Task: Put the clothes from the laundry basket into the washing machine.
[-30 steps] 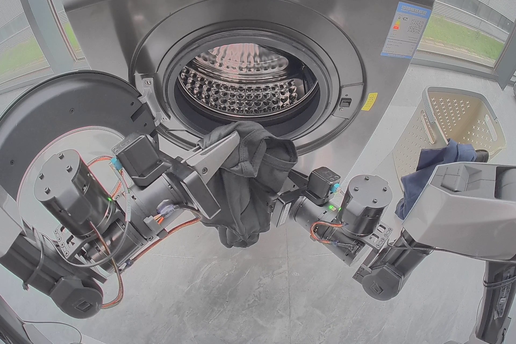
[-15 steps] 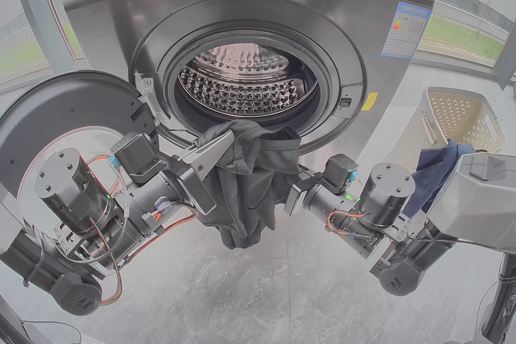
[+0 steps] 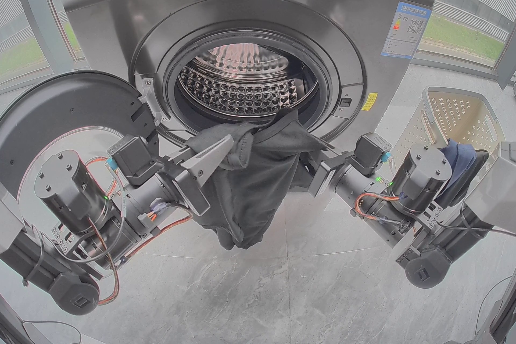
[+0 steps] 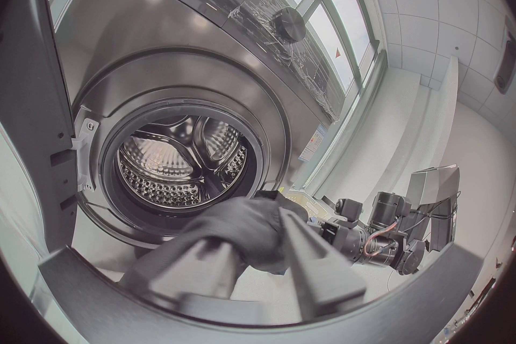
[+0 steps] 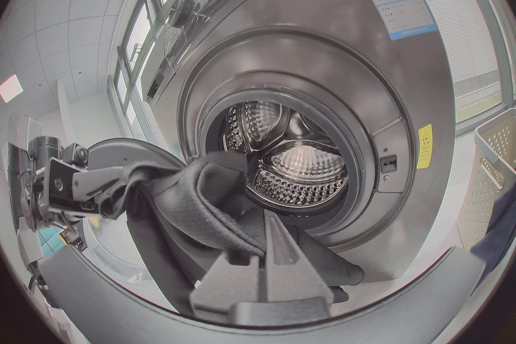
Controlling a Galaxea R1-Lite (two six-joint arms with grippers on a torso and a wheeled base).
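grey floor station: dark garment held at washer opening

grey marbled floor runs under the work area, with windows behind.

1. washing machine: front loader, facing the robot. its steel drum is exposed, and no clothing is visible inside it.
2. door: swung fully open on the robot's left.
3. laundry basket: beige, perforated, on the floor to the right of the machine.
4. dark garment: stretched between the two grippers, in front of the lower rim of the drum opening. in the head view its upper edge overlaps that rim. the rest hangs loose above the floor.
5. blue garment: lies in the laundry basket, partly hidden behind the right arm.
6. left gripper: fingers opening at the left end of the dark garment, with cloth bunched between them.
7. right gripper: fingers pressed together on the right end of the dark garment, close to the machine front below the opening.
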